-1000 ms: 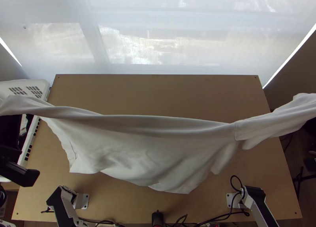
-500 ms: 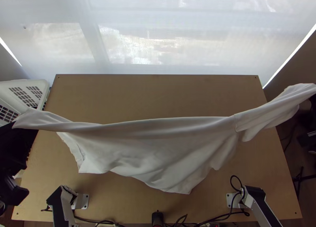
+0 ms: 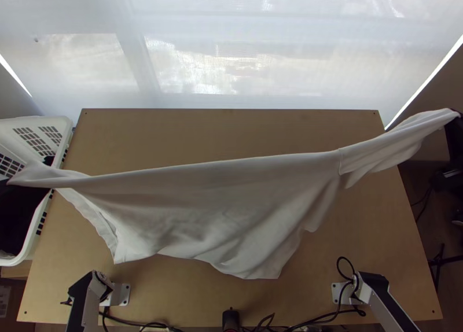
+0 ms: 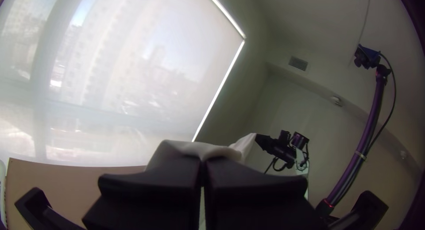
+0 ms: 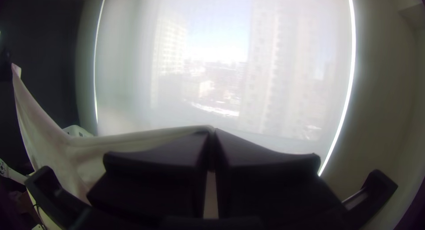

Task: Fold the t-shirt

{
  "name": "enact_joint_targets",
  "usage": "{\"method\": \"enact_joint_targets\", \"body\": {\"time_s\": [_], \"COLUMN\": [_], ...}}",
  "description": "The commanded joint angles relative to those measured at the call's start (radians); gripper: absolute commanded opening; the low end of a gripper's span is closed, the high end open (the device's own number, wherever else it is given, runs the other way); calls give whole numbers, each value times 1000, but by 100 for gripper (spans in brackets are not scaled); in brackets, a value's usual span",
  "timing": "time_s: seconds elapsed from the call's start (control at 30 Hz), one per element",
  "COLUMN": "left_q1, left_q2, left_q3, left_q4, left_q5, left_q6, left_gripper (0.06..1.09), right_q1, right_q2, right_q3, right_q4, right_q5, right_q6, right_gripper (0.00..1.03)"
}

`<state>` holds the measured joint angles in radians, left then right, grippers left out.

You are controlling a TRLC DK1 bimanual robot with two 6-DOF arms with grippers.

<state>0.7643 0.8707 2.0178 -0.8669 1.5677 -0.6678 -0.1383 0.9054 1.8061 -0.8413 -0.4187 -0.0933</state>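
Observation:
In the top view the white t-shirt (image 3: 214, 205) is stretched across above the table, its lower part hanging in loose folds toward the near edge. My left gripper (image 3: 4, 183) pinches one end by the basket. The other end, a sleeve, is held by my right gripper (image 3: 456, 113) beyond the table's right side. The left wrist view shows the left gripper (image 4: 202, 161) shut on bunched cloth (image 4: 177, 148), with the other arm's gripper farther off. Between the shut fingers of the right gripper (image 5: 212, 133), the shirt (image 5: 133, 139) runs away toward the left arm.
A white plastic basket (image 3: 29, 254) with dark contents stands at the table's left side. The wooden table (image 3: 231, 132) lies beneath the shirt. Cables (image 3: 324, 318) and a small black device (image 3: 230, 318) are at the near edge. A window blind (image 3: 231, 54) rises behind.
The shirt's right end has moved up the picture, and its left end has shifted inward, then slightly back outward. The top edge now slants up to the right. Both grippers keep their hold.

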Motion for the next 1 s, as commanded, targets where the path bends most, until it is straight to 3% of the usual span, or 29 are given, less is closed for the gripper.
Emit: {"method": "enact_joint_targets", "body": {"time_s": [0.0,0.43,0.57,0.7,0.8,0.97], "left_q1": [-191,-635,-809,-747,-548,-399], "left_q2": [11,85,83,136,191,292], "left_q3": [6,-159,-251,-280,-280,-274], "left_q4": [-1,11,14,63,163,347], "left_q5": [91,115,117,117,111,-44], "left_q6": [-26,-24,-26,-27,-29,-55], "left_gripper": [9,9,9,9,9,9], "right_q1": [20,92,212,411,548,556], "right_q2": [20,44,70,84,93,128], "right_q3": [-1,-34,-40,-71,-111,-137], "right_q4": [8,8,15,45,77,125], "right_q5": [1,15,112,284,403,406], "right_q6": [3,-2,-10,-13,-16,-20], "right_gripper": [2,2,2,2,2,2]}}
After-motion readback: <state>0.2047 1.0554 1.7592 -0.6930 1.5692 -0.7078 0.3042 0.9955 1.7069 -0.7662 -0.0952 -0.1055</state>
